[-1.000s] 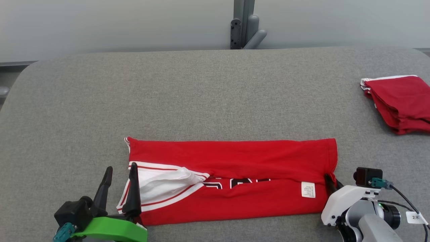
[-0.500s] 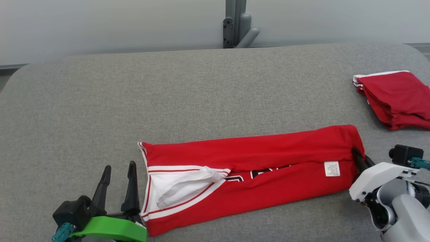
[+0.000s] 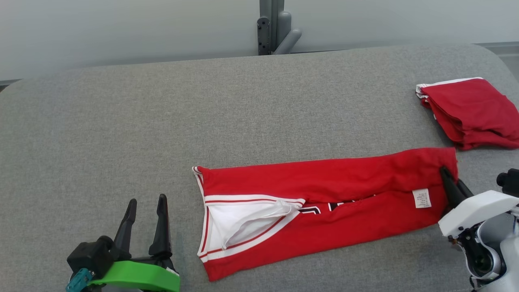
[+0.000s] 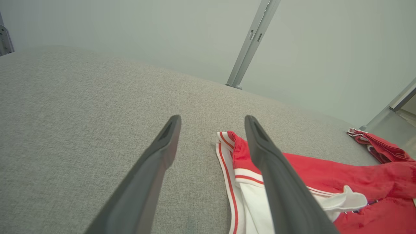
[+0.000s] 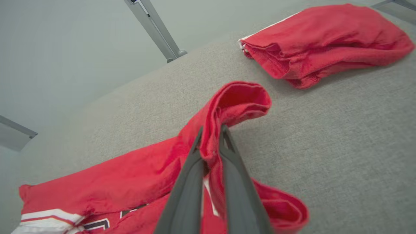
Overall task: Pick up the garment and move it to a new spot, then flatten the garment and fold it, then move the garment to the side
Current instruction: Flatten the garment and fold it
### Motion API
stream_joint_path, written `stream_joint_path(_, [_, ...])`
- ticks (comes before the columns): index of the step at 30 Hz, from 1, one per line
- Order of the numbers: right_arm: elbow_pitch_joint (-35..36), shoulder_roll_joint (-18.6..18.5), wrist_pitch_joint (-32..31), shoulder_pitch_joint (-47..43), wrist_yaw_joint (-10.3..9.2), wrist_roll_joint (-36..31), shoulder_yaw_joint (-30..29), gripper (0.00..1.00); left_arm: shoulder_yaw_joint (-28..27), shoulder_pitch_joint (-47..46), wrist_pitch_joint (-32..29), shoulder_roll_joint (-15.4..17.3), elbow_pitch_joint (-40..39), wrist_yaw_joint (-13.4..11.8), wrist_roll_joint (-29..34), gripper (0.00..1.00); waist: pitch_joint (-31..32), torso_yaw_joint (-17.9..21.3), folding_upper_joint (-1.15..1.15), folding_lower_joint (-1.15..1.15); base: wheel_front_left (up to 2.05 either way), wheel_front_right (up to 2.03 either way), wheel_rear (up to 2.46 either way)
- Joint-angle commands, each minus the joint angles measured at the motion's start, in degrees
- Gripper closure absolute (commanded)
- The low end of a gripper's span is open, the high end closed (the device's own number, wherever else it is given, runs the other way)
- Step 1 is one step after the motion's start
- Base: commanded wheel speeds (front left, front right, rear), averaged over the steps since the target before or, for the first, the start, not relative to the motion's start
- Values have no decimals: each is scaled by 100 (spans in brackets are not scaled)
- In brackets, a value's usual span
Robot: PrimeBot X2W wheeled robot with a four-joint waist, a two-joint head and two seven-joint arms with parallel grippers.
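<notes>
The garment (image 3: 324, 198) is a red jersey with white and red trim, folded into a long strip across the grey table (image 3: 202, 113). Its white-trimmed end lies to the left, its labelled end to the right. My right gripper (image 3: 446, 178) is shut on the garment's right end, with a fold of red cloth (image 5: 211, 143) pinched between the two fingers and lifted a little. My left gripper (image 3: 146, 202) stands open at the lower left, apart from the garment's left edge (image 4: 227, 152), which shows between its two fingers in the left wrist view.
A second folded red garment (image 3: 470, 109) lies at the table's far right, near the edge (image 5: 325, 39). A grey metal post (image 3: 271, 28) rises behind the table's far edge. Bare grey cloth stretches across the left and far side.
My right gripper has dragged the garment to the right and slightly away, its right end now raised and the strip slanted. The camera has also shifted. The left gripper has stayed open in place.
</notes>
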State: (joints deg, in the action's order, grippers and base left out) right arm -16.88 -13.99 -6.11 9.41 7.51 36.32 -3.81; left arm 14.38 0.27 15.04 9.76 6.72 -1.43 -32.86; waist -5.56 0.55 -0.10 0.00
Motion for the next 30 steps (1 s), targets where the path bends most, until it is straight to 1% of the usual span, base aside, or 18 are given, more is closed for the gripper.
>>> stream_joint_path(1, [183, 53, -76, -73, -5, 109, 48, 100, -12, -31, 15, -13, 19, 46, 18, 0, -4, -5, 10, 0, 0, 0, 0])
stream_joint_path(6, [927, 277, -390, -210, -3, 405, 368, 100, 2, -85, 15, -4, 52, 70, 41, 0, -3, -66, 10, 0, 0, 0, 0])
stream_joint_path(11, [1655, 410, -670, -324, -3, 604, 851, 100, 9, -115, 15, -14, 75, 82, 45, 0, 5, -211, 10, 0, 0, 0, 0])
stream_joint_path(12, [1655, 410, -670, -324, -3, 604, 851, 100, 9, -115, 15, -14, 75, 82, 45, 0, 5, -211, 10, 0, 0, 0, 0])
stream_joint_path(18, [2183, 552, -939, -370, -3, 752, 1595, 100, -2, -134, 15, -30, 125, 113, 57, 0, 16, -403, 10, 0, 0, 0, 0])
stream_joint_path(23, [2172, 706, -959, -189, -2, 807, 2200, 100, 19, -167, 14, -54, 153, 148, 68, 0, 18, -562, 10, 0, 0, 0, 0])
stream_joint_path(30, [1654, 933, -755, 114, -2, 812, 2966, 100, 88, -216, 10, -82, 209, 184, 79, 0, 11, -837, 10, 0, 0, 0, 0])
